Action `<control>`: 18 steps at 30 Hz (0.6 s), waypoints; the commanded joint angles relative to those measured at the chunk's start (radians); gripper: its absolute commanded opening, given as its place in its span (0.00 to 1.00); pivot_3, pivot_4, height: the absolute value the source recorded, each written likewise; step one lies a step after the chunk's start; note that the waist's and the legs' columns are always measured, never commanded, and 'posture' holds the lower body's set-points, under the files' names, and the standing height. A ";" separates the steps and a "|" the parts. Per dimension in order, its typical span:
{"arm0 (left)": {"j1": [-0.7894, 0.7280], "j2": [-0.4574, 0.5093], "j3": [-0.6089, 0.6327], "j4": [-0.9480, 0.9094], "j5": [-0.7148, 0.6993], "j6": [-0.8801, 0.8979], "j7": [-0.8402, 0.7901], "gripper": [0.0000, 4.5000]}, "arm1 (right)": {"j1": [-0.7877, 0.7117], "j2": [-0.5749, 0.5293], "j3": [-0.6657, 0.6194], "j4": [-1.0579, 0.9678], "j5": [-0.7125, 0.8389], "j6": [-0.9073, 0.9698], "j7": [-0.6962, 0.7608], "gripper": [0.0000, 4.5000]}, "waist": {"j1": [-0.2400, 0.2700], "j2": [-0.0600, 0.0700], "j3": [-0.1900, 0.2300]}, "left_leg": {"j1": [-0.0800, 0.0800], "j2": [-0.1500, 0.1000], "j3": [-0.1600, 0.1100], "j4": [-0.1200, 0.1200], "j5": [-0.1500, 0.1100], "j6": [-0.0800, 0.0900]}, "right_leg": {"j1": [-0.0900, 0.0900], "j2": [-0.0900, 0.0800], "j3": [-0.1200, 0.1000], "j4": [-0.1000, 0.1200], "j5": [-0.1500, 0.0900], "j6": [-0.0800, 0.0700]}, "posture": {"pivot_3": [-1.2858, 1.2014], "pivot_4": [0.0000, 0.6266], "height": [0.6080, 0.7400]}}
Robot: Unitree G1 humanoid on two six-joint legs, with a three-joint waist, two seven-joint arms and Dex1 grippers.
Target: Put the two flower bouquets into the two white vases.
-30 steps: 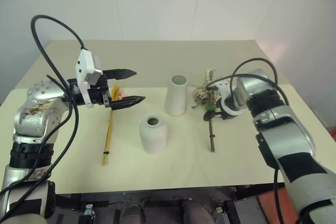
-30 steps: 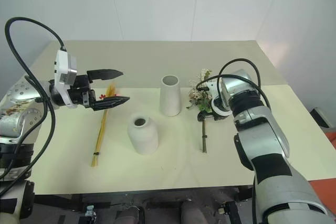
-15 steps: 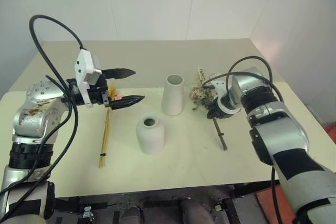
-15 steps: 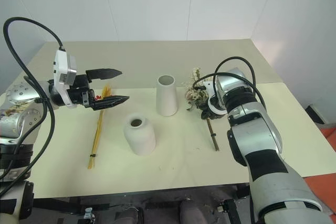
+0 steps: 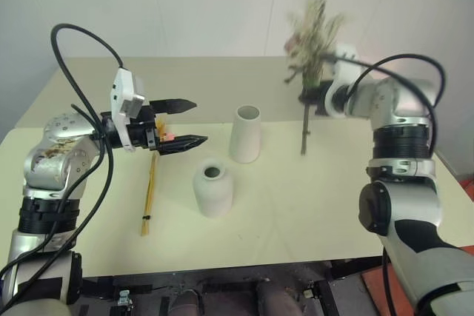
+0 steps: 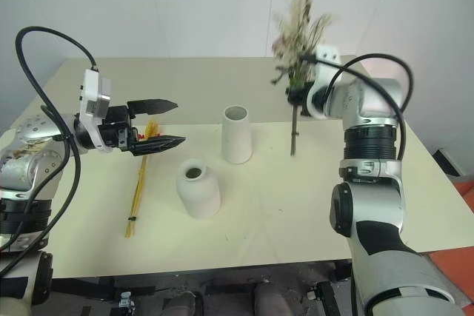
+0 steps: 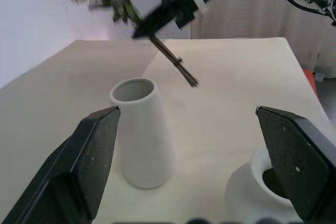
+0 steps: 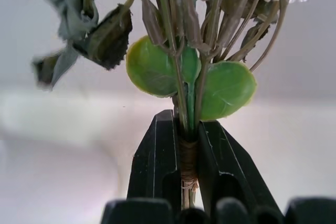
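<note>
Now the right gripper (image 8: 189, 145) sits in the upper right of the head view, its jaws clamped on the wrapped stems of the bushy dried bunch (image 5: 311, 27). That bunch is upright in the air, its leafy sprig reaching toward the top edge and its stem ends hanging above the counter (image 5: 311, 205), to the right of the tall vase (image 5: 245, 134). Centre frame, the squat vase (image 5: 212, 190) stands just left of and nearer than the tall one, the two apart. At left, the left gripper (image 5: 185, 122) hovers level with jaws wide apart, over the top of the yellow plume (image 5: 150, 186), which lies flat on the counter. No writing or labels can be read. Bare counter lies open on the right side and along the near edge.
</note>
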 commanded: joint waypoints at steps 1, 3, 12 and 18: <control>-0.085 0.013 -0.005 0.042 0.000 0.029 -0.019 1.00 | -0.030 0.054 -0.064 -0.157 0.060 -0.173 -0.050 0.05 | -0.001 0.000 0.000 | 0.000 0.000 0.000 0.000 0.000 0.000 | 0.000 0.000 0.000 0.000 0.000 0.000 | 0.52 0.24 1.00; -0.105 0.027 -0.018 0.047 0.001 0.067 -0.029 1.00 | -0.005 0.099 -0.062 -0.253 0.097 -0.266 -0.029 0.05 | -0.002 0.000 0.000 | 0.000 0.000 0.000 0.000 0.000 0.000 | 0.000 0.000 0.000 0.000 0.000 0.000 | 0.52 0.24 1.00; -0.086 0.052 -0.006 0.013 0.018 0.108 0.001 1.00 | 0.063 0.190 0.021 -0.428 0.161 -0.417 -0.014 0.05 | -0.003 0.001 0.000 | 0.000 0.000 0.000 -0.001 0.000 0.000 | 0.000 0.000 0.000 0.000 0.000 0.000 | 0.52 0.24 1.00; -0.049 0.058 0.032 -0.034 0.006 0.131 0.049 1.00 | 0.107 0.168 0.088 -0.487 0.204 -0.363 0.023 0.05 | -0.002 0.001 0.000 | 0.000 0.000 0.000 -0.001 0.000 0.000 | 0.000 0.000 0.000 0.000 0.000 0.000 | 0.52 0.24 1.00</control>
